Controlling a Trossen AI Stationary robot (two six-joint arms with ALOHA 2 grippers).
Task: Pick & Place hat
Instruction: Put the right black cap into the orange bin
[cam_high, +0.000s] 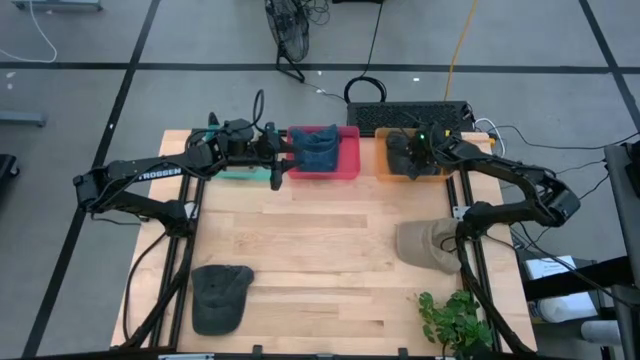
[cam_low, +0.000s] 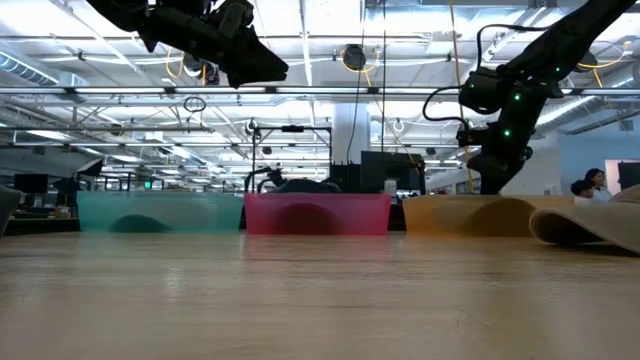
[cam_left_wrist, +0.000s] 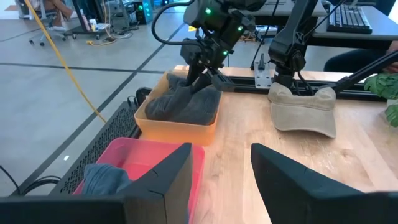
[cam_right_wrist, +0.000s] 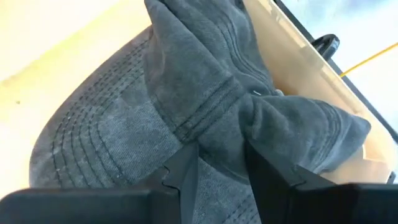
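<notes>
Grey cotton, washed and stitched in rows along the brim: the grey cap (cam_right_wrist: 205, 106) lies crumpled in the orange bin (cam_high: 385, 165) at the back right of the table (cam_high: 330, 260). The right gripper (cam_high: 418, 150) reaches down into that bin, and its two dark fingers (cam_right_wrist: 186, 168) are still part open around a raised fold of the cap's cloth. From the left wrist view the same gripper (cam_left_wrist: 208, 65) stands over the grey heap (cam_left_wrist: 183, 102), fingertips buried in the fabric.

Just beside the orange bin sits a pink bin (cam_high: 345, 150) holding a blue denim cap (cam_high: 318, 152). The left gripper (cam_high: 280, 160) hovers above the pink bin's near-left edge, its fingers (cam_left_wrist: 168, 180) spread apart with nothing between them. A teal bin (cam_high: 240, 172) lies under the left arm, at the left end of the row.

Nearer the front, a tan cap (cam_high: 428, 245) rests on the wood by the right arm's base, and a dark grey cap (cam_high: 220, 295) lies well apart at the front left. A green leafy plant (cam_high: 455, 320) stands at the front right corner. Behind the bins, off the table's back edge, is a black keyboard (cam_high: 410, 113).
</notes>
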